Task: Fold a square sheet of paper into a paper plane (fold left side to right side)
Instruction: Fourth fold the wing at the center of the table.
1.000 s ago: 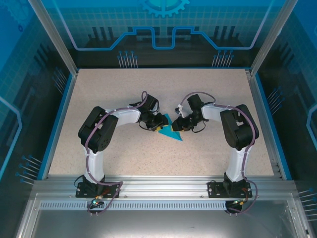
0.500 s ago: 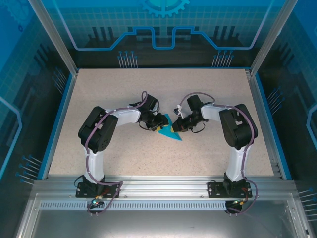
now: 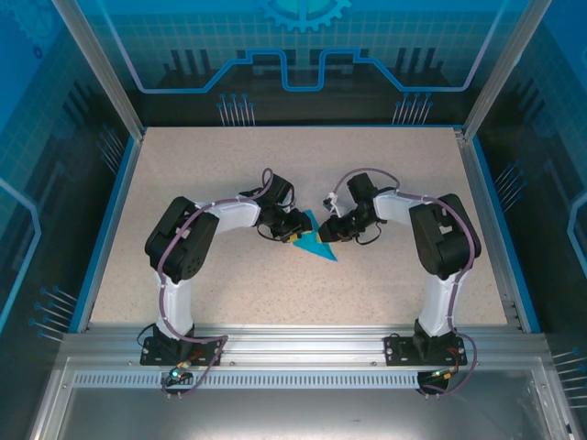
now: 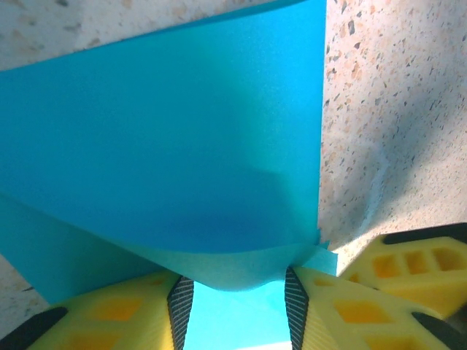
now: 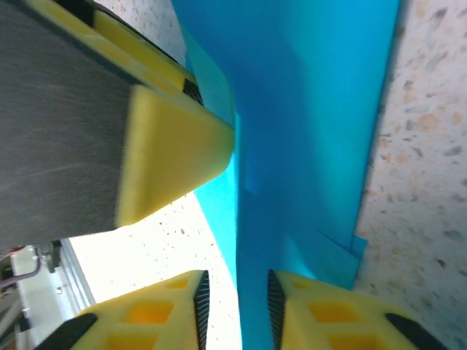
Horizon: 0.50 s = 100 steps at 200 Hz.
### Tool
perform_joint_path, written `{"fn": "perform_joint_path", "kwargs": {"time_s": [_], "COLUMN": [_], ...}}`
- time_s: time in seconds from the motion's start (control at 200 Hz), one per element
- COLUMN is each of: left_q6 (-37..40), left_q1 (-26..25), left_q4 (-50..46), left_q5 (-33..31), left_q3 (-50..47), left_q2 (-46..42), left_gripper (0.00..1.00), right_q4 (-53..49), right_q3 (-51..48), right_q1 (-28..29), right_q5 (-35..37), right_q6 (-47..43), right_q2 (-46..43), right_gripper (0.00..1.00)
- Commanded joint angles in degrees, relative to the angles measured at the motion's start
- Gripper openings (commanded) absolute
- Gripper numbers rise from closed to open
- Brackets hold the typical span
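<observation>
The folded paper is a plain bright blue, and turns a lighter turquoise where a single layer shows between the jaws in the wrist views. The bench is pale beige flecked with dark and brownish specks, and it is edged in blue. The left gripper and right gripper have yellow jaws with black ribbed pads, and the arms are white with black joints.

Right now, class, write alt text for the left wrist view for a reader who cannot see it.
The left pincer straddles a curved fold of bright blue paper between its yellow fingers. Speckled table shows at right.
</observation>
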Motion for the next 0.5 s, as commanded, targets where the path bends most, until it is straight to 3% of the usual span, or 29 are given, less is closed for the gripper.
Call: {"fn": "perform_joint_path", "kwargs": {"time_s": [0.0,0.495], "left_q6": [1.05,1.22], "left_q1": [-0.08,-0.09], "left_q4": [-3.18,-3.68], "left_q5": [-2.84,-2.86], "left_q3": [-0.44,0.12], "left_q2": [1.72,1.63], "left_gripper": [0.43,0.43], "right_q4": [-1.94,-3.73], "right_q3": [-1.11,-0.65], "right_q1": [1.70,5.44], "right_q5": [6.59,10.23], "right_q6": [-1.33,-1.72], "right_q2": [-4.22,-0.87], "right_gripper": [0.34,0.37]}}
